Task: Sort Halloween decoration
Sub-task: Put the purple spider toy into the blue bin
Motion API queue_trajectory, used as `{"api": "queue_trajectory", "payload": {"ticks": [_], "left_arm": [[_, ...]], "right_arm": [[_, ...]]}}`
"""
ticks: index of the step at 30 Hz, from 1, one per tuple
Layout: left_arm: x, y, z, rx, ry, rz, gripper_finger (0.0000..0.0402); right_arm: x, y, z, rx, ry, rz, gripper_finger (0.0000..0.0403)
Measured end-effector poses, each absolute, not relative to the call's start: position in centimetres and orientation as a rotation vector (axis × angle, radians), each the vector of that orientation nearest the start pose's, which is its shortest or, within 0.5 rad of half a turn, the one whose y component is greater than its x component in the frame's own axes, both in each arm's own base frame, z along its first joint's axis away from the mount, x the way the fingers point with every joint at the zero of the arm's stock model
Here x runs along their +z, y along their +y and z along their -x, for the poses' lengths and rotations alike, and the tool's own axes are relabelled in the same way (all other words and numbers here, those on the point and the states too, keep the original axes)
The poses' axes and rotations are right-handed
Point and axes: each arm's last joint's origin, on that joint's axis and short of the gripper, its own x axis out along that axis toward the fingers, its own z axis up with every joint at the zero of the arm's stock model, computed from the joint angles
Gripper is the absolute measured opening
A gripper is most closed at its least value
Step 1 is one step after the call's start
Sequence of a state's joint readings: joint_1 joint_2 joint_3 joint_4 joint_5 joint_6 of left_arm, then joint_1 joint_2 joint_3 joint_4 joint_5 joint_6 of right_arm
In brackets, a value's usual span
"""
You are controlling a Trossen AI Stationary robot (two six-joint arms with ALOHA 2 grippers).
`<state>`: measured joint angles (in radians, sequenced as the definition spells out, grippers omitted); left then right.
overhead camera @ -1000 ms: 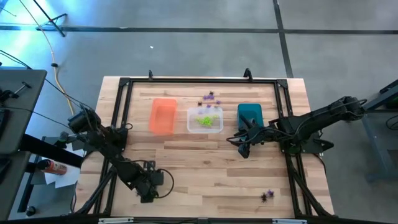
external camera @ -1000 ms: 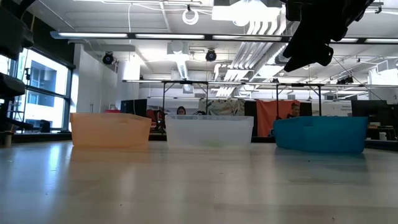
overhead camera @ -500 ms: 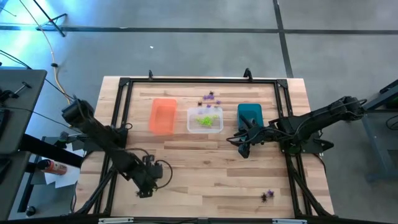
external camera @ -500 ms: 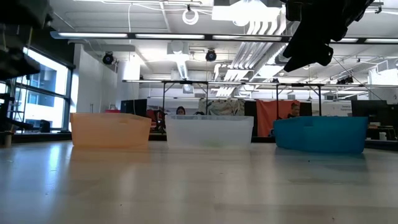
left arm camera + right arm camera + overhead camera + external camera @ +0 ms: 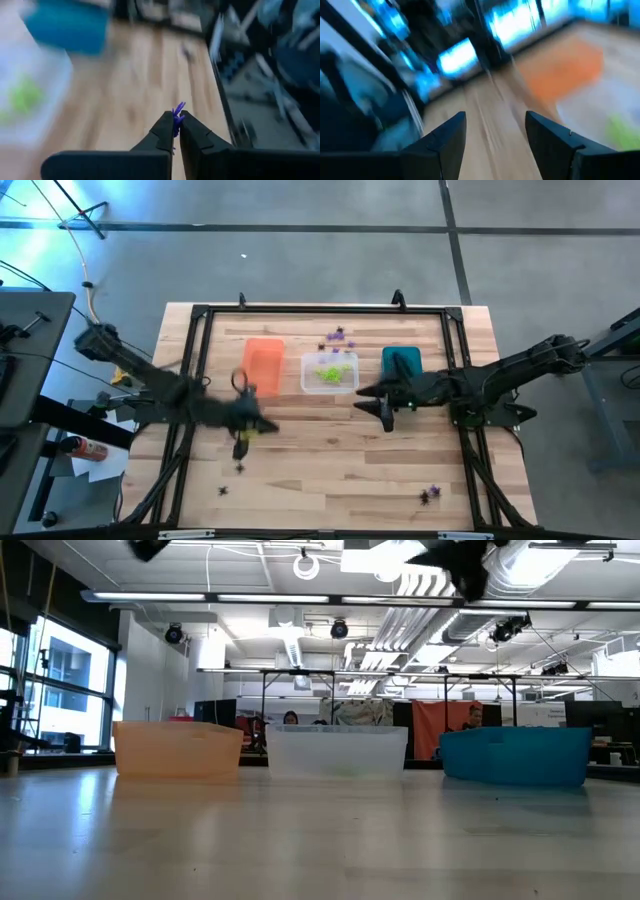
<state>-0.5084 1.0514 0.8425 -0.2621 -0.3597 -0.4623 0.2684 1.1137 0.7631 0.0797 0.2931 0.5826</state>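
Observation:
My left gripper (image 5: 175,131) is shut on a tiny purple spidery trinket (image 5: 177,111) and hangs above the table's near-left part (image 5: 240,442), in front of the orange bin (image 5: 262,366). My right gripper (image 5: 495,131) stands open with nothing between its fingers, above the table in front of the teal bin (image 5: 402,362). Lime green trinkets (image 5: 330,370) lie in the clear bin (image 5: 350,385). Purple and black ones lie behind that bin (image 5: 338,335) and near the front right (image 5: 431,494). Two small black ones (image 5: 240,468) lie on the wood near my left gripper. My left gripper pinches the purple trinket between its two fingertips (image 5: 166,125). Only the trinket's upper legs (image 5: 178,107) stick out past the tips. The fingers slant a little downward over the table. The trinket is lifted clear of the wood.
The three bins stand in a row toward the far edge, orange, clear, teal from left to right. A black metal frame (image 5: 300,310) runs around the tabletop. Bare wood (image 5: 330,450) lies between the two grippers.
My left gripper has risen from the table's near-left part, gone toward the far edge and the orange bin, and tipped up from pointing steeply down to nearly level. My right gripper has tipped upward and reached a little toward the table's left.

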Motion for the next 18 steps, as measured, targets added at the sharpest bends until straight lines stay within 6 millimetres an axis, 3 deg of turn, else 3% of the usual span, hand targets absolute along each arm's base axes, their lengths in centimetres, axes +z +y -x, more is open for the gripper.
{"api": "queue_trajectory", "payload": {"ticks": [4,8,13,18], "left_arm": [[32.0,-6.9,-21.2,-0.007,0.258,0.124,0.0000],[32.9,-4.0,-22.7,-0.041,0.135,0.043,0.0000],[32.2,-1.2,-25.1,-0.075,0.040,0.064,0.0000],[29.9,0.8,-28.0,-0.033,0.056,0.132,0.0000]], "right_arm": [[30.9,5.5,-24.2,-0.149,0.009,-0.455,0.0199],[31.8,4.8,-24.3,-0.225,-0.095,-0.396,0.0199],[32.4,3.7,-24.4,-0.262,-0.165,-0.395,0.0199],[34.0,2.5,-24.2,-0.284,-0.322,-0.389,0.0199]]}}
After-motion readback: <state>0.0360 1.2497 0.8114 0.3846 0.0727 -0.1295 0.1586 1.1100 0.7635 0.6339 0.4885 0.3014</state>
